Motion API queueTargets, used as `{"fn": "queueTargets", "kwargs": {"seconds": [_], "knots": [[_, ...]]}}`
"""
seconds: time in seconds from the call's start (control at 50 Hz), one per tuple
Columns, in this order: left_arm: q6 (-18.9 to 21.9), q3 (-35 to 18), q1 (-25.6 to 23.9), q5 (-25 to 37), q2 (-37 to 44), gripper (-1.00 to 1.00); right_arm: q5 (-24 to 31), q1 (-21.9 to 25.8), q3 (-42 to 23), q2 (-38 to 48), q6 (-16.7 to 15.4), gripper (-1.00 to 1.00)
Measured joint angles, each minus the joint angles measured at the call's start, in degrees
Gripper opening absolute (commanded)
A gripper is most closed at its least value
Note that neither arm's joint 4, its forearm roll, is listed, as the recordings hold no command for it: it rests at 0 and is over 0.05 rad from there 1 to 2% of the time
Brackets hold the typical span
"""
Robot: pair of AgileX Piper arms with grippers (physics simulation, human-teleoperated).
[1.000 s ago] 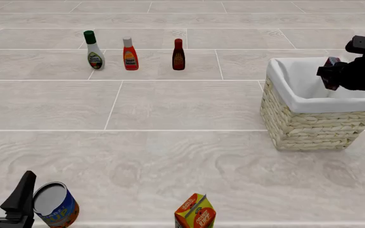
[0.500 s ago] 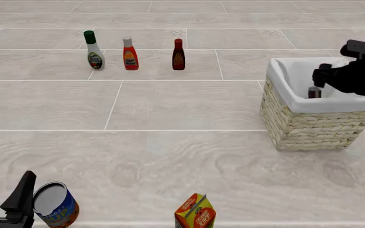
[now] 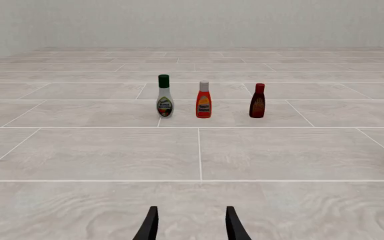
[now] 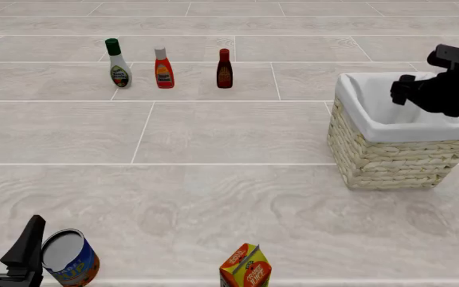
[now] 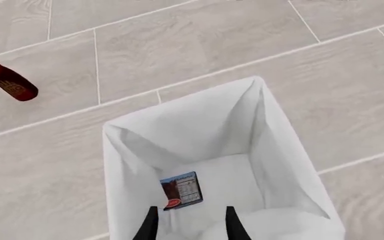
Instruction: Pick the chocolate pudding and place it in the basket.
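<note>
Pudding (image 5: 180, 190) lies flat on the white cloth floor of the basket (image 5: 125, 150), directly ahead of and just beyond the right gripper (image 5: 190, 224), whose two fingers stand apart with nothing between them, so the carton is released and sits free of the jaws. From the front view the right gripper (image 4: 409, 91) hangs above the basket (image 4: 389, 161), over its open mouth, and the carton itself is hidden there by the cloth rim. By the look of things the placing is done, and what remains is getting the arm away cleanly. Judged from these views, the sound way is to lift straight up along the line of the fingers before swinging aside, jaws kept spread, so neither finger catches the folded cloth or drags the carton; the lining looks soft and could snag if the arm moved sideways while low. The left gripper (image 3: 190, 225) rests low at the near edge of the table, fingers parted and empty, with a row of three bottles (image 3: 204, 100) well ahead of it; a tin can (image 4: 70, 258) stands just beside it in the front view and a juice carton (image 4: 245, 266) is off to its right. It has no part in this step and is best left where it is.
</note>
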Motion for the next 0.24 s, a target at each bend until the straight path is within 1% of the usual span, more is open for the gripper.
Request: {"fn": "queueTargets", "kwargs": {"seconds": [0.24], "knots": [[0.0,0.0,0.0,0.0,0.0,1.00,0.4,0.3,-0.4,-0.2,0.5,1.00]]}}
